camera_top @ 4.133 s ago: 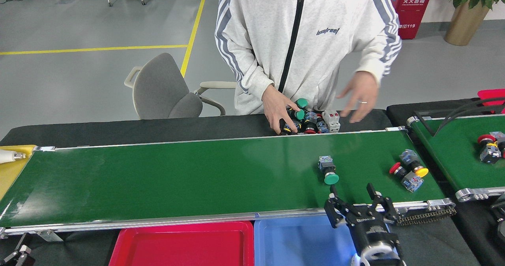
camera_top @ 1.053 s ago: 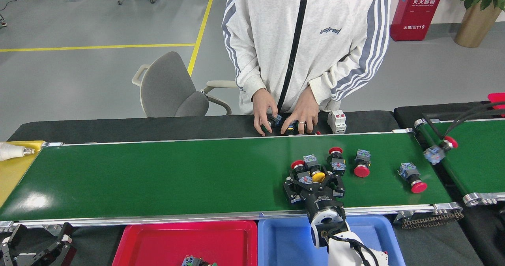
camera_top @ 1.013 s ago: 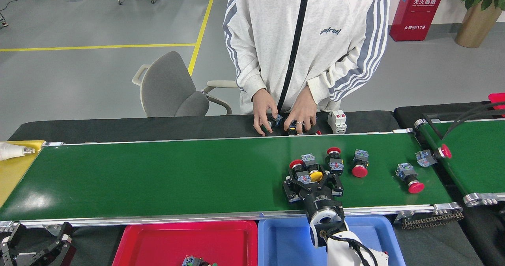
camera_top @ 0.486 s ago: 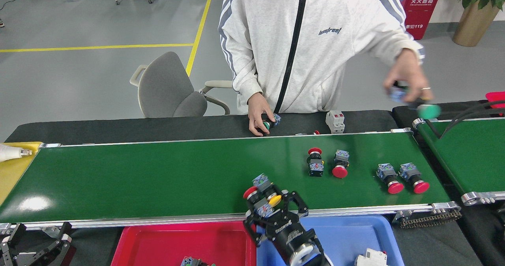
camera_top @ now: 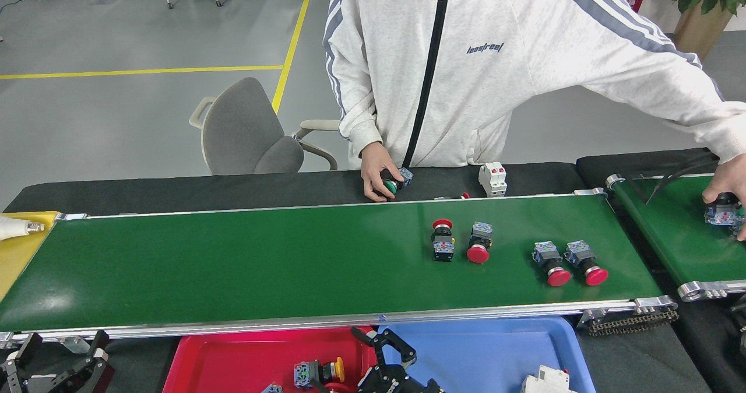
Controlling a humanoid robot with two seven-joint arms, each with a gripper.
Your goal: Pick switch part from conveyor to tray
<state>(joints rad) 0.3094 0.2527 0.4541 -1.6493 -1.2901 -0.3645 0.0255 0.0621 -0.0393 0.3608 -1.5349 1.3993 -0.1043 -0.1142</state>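
1. Nearest the viewer, along the bottom edge, a red tray [camera_top: 233,361] sits left of a blue tray [camera_top: 489,352]. A switch part with a yellow button [camera_top: 319,373] lies on its side in the red tray.
2. The right end effector [camera_top: 387,346] hovers above the seam between the two trays, its black fingers spread apart and holding nothing. The yellow switch lies just to its left.
3. At the bottom left corner the left end effector [camera_top: 58,369] rests low beside the belt frame; its fingers are spread apart.
4. A white block-shaped part [camera_top: 545,380] sits in the blue tray at the lower edge.
5. Beyond the trays runs the conveyor [camera_top: 233,265], a long dark green belt with silver rails. Four switch parts lie on its right half: a pair near the middle [camera_top: 443,242] [camera_top: 478,244] and a pair further right [camera_top: 551,262] [camera_top: 584,262], all with red caps.
6. These switches look like small, rigid plastic pieces, probably light. The round cap seems likely to roll or slip, so the squarer body behind the cap appears the safer place to grip.
7. Behind the belt a black desk [camera_top: 175,189] holds a white breaker [camera_top: 492,178].
8. A person in a white jacket stands behind the desk, one hand [camera_top: 376,174] on a green-capped switch, the other hand [camera_top: 725,192] reaching to a second belt on the right.
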